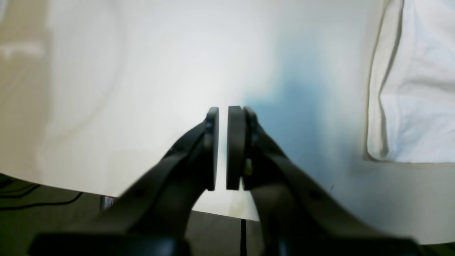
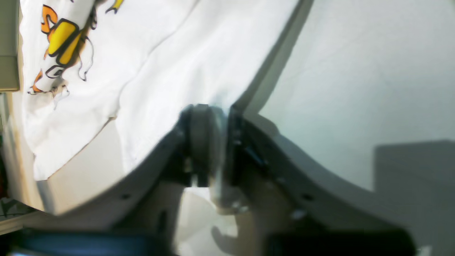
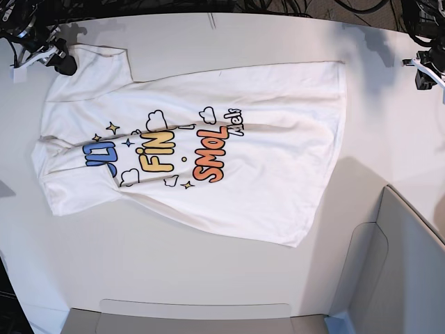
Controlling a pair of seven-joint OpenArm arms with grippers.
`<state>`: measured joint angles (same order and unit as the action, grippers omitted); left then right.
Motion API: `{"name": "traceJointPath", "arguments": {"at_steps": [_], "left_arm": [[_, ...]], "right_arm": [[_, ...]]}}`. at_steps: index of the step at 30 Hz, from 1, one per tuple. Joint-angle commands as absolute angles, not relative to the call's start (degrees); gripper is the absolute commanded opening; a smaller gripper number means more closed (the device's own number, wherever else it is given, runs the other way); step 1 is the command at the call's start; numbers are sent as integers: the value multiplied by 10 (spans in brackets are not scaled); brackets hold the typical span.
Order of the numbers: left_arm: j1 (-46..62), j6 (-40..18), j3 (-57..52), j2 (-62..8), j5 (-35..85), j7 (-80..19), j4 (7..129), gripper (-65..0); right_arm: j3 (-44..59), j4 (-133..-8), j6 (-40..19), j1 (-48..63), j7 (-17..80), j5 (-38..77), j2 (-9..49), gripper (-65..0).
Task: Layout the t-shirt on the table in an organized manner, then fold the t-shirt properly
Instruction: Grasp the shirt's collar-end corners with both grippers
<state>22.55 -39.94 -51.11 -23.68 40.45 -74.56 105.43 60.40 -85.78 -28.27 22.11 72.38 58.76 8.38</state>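
Note:
The t-shirt (image 3: 229,153) lies spread on the white table (image 3: 174,271), print side up, with its hem toward the right of the base view. At the far left, my right gripper (image 3: 61,61) is above the table at a sleeve. In the right wrist view that gripper (image 2: 217,121) is closing on a fold of white cloth from the t-shirt (image 2: 160,64), whose print shows at the top left. My left gripper (image 3: 425,69) is off the shirt at the far right edge. In the left wrist view it (image 1: 223,121) is shut with nothing in it over the table (image 1: 142,71), and the t-shirt (image 1: 416,89) lies to its right.
A grey padded panel (image 3: 407,271) stands at the near right corner and another strip (image 3: 195,316) runs along the near edge. Black cables (image 3: 278,5) lie beyond the far edge. The table's edge (image 1: 53,186) and dark floor show below the left gripper.

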Motion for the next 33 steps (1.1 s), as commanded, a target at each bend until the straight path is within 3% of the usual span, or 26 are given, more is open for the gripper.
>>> {"name": "traceJointPath", "arguments": {"at_steps": [1, 4, 10, 21, 33], "left_arm": [[225, -400, -518, -248, 397, -738, 1062, -588], [237, -400, -518, -248, 382, -740, 1061, -584], [250, -400, -516, -219, 422, -800, 1060, -490], [228, -400, -381, -196, 431, -800, 1050, -489], [179, -400, -371, -201, 432, -800, 936, -488]], "right_arm": [[604, -859, -282, 230, 746, 565, 89, -650], [603, -860, -282, 231, 749, 552, 90, -650], [603, -860, -282, 229, 749, 536, 89, -650], [604, -862, -282, 228, 748, 535, 89, -650], [604, -861, -282, 226, 746, 534, 101, -650]]}}
